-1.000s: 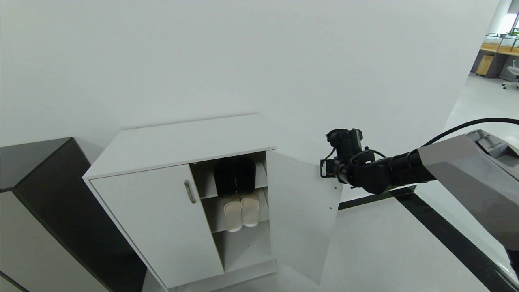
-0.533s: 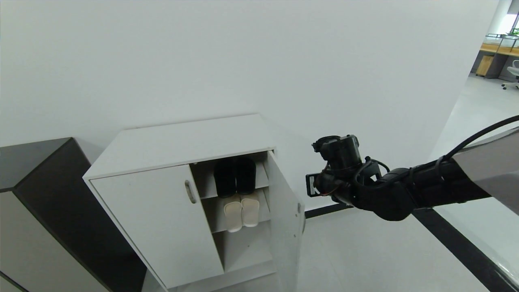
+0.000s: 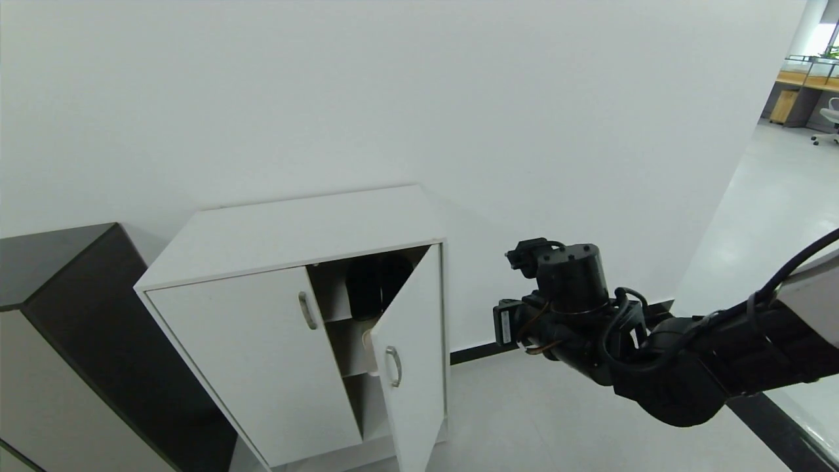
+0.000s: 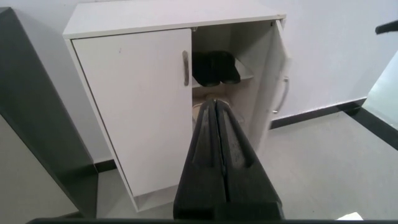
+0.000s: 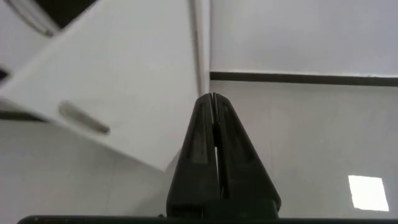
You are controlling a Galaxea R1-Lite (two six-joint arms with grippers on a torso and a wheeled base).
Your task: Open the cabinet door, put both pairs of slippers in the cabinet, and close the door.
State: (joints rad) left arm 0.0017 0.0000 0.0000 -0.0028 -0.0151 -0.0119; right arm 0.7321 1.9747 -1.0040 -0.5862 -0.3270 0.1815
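The right tool (image 5: 213, 98) has its two black fingers pressed together, holding nothing. It hangs to the right of the cabinet, apart from the door, with the door's outer face and the floor ahead of it. The left tool (image 4: 216, 104) is also pressed together and empty, held back in front of the cabinet and pointing at its opening.

The right-hand door (image 3: 409, 328) stands partly open, swung most of the way toward the cabinet front, its curved metal handle (image 3: 393, 366) facing outward. The left-hand door (image 3: 262, 367) is shut.

Inside the white cabinet (image 3: 295, 223), the black slippers (image 3: 379, 280) sit side by side on the upper shelf. A sliver of the pale slippers (image 3: 367, 339) shows on the shelf below, mostly hidden by the door's edge. Both pairs appear to be stowed, so the step in hand is likely the last: closing the door.

The next move probably calls for the right tool to meet the door's outer face near the handle side and press it gently until it sits flush beside the left-hand door.

A dark cabinet (image 3: 65, 295) stands just to the left, against the same white wall.
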